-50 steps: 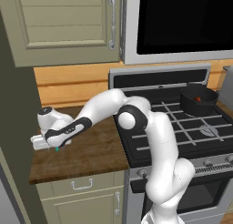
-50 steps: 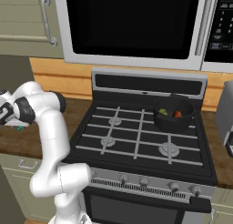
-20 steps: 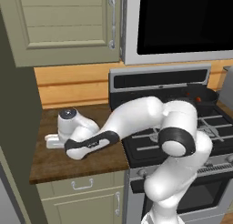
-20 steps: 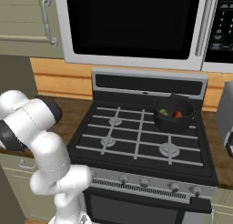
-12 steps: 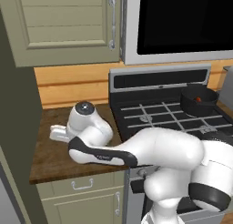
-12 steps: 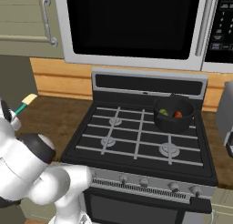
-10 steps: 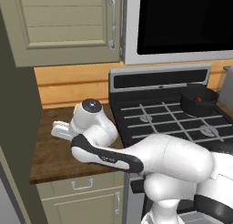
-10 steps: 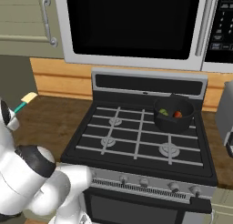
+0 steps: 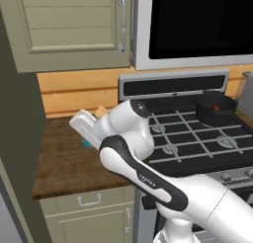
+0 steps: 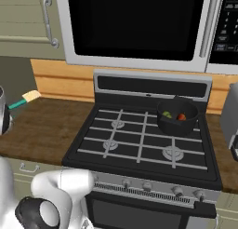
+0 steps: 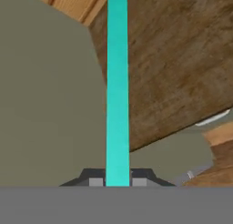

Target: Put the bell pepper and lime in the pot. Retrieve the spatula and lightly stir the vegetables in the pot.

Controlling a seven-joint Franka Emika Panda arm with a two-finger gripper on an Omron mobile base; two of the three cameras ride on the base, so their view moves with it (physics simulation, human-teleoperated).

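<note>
Pinching the spatula (image 11: 117,82) by its teal handle, the gripper (image 11: 117,181) is keeping its two dark fingertips pressed against either side of the slim shaft, which is running straight up the hand view over the brown wooden counter (image 11: 182,63). In the right base view the spatula (image 10: 24,100) is hanging above the counter (image 10: 46,125) at the far left, its pale cream blade pointing toward the wall. The black pot (image 10: 177,117) is sitting on the back right burner of the stove (image 10: 139,144), holding the lime (image 10: 167,114) and the bell pepper (image 10: 181,117) side by side. In the left base view, what is probably the blade is peeking out behind the arm.
</note>
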